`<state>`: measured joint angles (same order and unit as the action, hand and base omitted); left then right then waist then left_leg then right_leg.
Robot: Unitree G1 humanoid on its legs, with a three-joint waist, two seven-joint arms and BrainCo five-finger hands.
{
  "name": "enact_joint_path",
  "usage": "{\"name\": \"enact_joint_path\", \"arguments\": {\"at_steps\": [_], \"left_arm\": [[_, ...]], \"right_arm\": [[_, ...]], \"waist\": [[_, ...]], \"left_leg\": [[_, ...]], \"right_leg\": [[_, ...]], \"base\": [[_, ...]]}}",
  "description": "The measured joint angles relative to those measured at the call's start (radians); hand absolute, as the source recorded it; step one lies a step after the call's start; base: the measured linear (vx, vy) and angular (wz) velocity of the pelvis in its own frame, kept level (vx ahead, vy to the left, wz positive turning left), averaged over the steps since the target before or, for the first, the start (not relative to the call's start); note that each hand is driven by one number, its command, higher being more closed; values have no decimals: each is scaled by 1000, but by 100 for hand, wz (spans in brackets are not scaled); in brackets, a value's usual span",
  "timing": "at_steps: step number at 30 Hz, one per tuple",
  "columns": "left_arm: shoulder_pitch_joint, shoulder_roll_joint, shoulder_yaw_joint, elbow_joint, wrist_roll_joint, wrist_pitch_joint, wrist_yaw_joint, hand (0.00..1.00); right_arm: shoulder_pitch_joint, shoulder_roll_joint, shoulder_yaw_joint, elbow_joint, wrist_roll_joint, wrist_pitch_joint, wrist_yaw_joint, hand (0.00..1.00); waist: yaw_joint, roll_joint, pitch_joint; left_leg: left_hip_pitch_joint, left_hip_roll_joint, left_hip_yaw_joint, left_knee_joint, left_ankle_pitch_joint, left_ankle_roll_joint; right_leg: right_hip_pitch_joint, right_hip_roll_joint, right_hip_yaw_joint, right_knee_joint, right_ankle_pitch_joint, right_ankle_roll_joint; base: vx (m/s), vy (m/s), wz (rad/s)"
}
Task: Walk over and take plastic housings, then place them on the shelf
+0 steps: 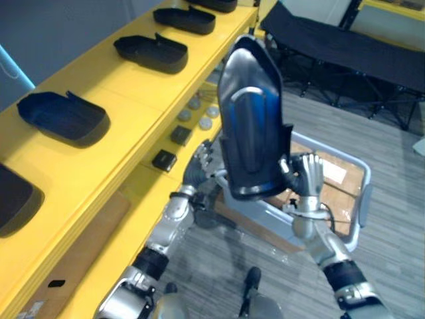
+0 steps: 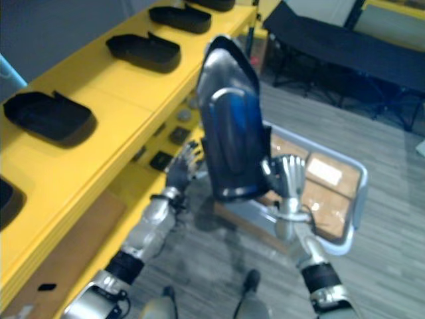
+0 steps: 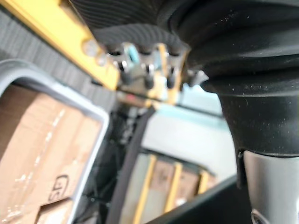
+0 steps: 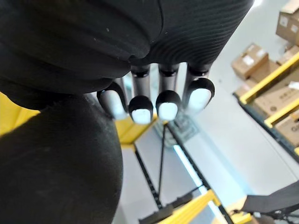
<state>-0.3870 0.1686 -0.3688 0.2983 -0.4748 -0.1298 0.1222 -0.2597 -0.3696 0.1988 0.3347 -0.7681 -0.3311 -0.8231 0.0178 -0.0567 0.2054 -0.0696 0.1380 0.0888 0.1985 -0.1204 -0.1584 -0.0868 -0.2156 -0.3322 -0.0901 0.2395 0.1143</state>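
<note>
Yellow shelf [image 1: 126,93] holds black plastic tray-shaped housings [image 1: 150,52]. Right hand holds an upright glossy black plastic housing [image 1: 251,119], the straight-fingered left hand open beside it. The right wrist view shows the straight fingertips [image 4: 167,103] close up.

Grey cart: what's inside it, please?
Brown cardboard boxes lie inside the cart. The black housing, held in the right hand, hides part of it.

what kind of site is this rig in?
Probably a warehouse or factory floor: a long yellow shelf with black plastic housings laid in a row, a grey cart carrying cardboard, and stacked cartons.
</note>
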Motion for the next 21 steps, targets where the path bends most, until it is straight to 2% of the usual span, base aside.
{"name": "enact_joint_path", "arguments": {"at_steps": [5, 8, 12, 14, 21], "left_arm": [[0, 20, 0, 0, -2, 0, -18, 0], [0, 21, 2, 0, -45, -1, -31, 0], [0, 21, -3, -2, -207, -3, -161, 0], [-1, 20, -7, -4, -262, -4, -205, 0], [-2, 21, -9, -12, -315, -21, -263, 0]], "right_arm": [[16, -2, 7, 0, -21, -18, 0, 100], [22, -5, 12, 0, -32, -21, 0, 100], [26, -9, 40, 11, -36, -24, 1, 100], [29, -8, 52, 32, -39, -34, 1, 100], [53, -8, 79, 52, -65, -59, -3, 100]], "waist": [[-4, 2, -1], [-6, 2, -1], [-10, 2, -1], [-10, 2, -1], [-13, 2, -1]], "left_leg": [[0, -1, 0, 0, 0, 0], [0, -3, -2, -3, 0, 0], [0, -10, -9, -11, 1, 2], [0, -11, -12, -13, 1, 2], [-1, -11, -15, -14, 1, 2]], "right_leg": [[0, -2, -2, 0, -4, -6], [0, -4, -5, 0, -4, -7], [1, -11, -12, 8, 2, 1], [2, -11, -16, 8, 3, 2], [2, -11, -17, 8, 3, 2]], "base": [[0, 0, 0], [3, 1, 1], [17, 7, 5], [20, 8, 4], [1, 1, 1]]}}
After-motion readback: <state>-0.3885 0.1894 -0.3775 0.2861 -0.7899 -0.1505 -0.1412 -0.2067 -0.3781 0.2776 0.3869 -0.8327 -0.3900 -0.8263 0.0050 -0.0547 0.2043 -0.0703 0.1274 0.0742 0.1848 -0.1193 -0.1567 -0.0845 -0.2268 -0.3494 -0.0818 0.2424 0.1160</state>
